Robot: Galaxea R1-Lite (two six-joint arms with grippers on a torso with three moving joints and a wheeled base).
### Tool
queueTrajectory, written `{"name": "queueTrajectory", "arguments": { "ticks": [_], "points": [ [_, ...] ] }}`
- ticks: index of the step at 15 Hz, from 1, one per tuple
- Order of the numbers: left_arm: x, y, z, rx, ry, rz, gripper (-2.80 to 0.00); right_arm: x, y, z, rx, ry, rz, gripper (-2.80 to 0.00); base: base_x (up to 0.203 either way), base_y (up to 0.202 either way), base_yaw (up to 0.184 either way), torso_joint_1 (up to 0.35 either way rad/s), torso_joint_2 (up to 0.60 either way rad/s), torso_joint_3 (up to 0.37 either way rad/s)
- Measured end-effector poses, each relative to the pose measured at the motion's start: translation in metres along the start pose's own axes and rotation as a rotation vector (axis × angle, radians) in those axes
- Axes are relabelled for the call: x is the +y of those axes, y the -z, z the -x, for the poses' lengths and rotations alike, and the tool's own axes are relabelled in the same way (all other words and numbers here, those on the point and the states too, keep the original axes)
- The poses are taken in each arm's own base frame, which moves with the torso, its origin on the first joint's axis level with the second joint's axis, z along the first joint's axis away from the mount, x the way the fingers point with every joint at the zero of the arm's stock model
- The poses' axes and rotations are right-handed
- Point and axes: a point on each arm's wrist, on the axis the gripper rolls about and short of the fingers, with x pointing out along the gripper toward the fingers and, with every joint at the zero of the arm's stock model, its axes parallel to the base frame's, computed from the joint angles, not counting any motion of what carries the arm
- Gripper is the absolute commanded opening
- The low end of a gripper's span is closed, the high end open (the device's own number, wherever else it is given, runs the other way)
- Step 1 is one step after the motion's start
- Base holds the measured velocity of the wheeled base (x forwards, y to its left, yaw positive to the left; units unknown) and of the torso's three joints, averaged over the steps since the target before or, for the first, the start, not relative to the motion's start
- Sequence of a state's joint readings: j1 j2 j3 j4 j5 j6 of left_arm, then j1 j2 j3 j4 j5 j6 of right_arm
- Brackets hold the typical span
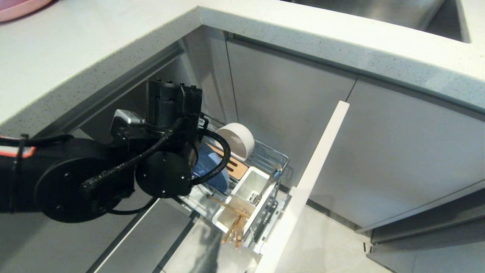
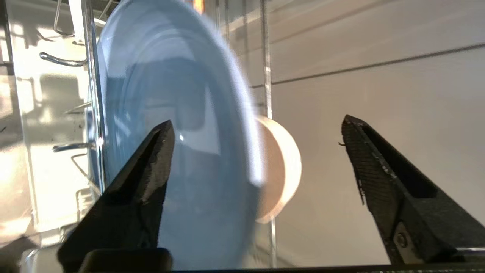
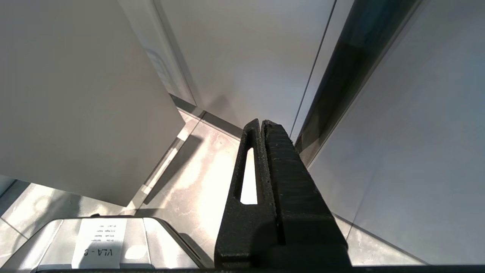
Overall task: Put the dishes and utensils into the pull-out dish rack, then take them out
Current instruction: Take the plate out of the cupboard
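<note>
My left gripper (image 2: 257, 132) is spread wide, released; the blue plate (image 2: 170, 113) stands on edge between its fingers, against one fingertip (image 2: 159, 151).

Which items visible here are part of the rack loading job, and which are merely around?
Job: pull-out dish rack; pale-blue plate on edge in it; off-white bowl; wooden chopsticks in the white caddy; left gripper, open around the plate's rim.
Around: pink plate; countertop; right gripper, shut, parked.
</note>
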State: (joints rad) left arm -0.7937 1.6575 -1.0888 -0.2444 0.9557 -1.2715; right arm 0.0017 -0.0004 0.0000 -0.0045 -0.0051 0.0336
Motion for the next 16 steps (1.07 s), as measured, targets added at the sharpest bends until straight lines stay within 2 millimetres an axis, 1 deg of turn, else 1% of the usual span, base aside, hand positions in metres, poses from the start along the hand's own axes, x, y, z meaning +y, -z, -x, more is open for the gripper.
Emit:
{"name": "queueTrajectory", "arguments": {
  "ticks": [2,3,7,9,11,14,16],
  "points": [
    [-0.006,-0.011,0.013,0.017,0.005,-0.012,0.00,0.000,0.000,0.000,0.000,0.000,0.000,-2.80,0.000,0.000,0.000,0.000,0.00,0.000],
    [-0.009,-0.017,0.020,0.024,0.011,-0.014,-2.80,0.000,0.000,0.000,0.000,0.000,0.000,-2.80,0.000,0.000,0.000,0.000,0.00,0.000],
    [-0.018,-0.044,0.047,0.039,0.036,-0.032,-2.80,0.000,0.000,0.000,0.000,0.000,0.000,-2.80,0.000,0.000,0.000,0.000,0.00,0.000],
    [-0.024,-0.060,0.061,0.036,0.074,-0.057,-2.80,0.000,0.000,0.000,0.000,0.000,0.000,-2.80,0.000,0.000,0.000,0.000,0.00,0.000],
    [-0.028,-0.079,0.073,0.021,0.114,-0.100,-2.80,0.000,0.000,0.000,0.000,0.000,0.000,-2.80,0.000,0.000,0.000,0.000,0.00,0.000],
    [-0.038,-0.116,0.095,-0.029,0.218,-0.133,-2.80,0.000,0.000,0.000,0.000,0.000,0.000,-2.80,0.000,0.000,0.000,0.000,0.00,0.000],
    [-0.040,-0.141,0.109,-0.081,0.310,-0.148,-2.80,0.000,0.000,0.000,0.000,0.000,0.000,-2.80,0.000,0.000,0.000,0.000,0.00,0.000]
  ]
}}
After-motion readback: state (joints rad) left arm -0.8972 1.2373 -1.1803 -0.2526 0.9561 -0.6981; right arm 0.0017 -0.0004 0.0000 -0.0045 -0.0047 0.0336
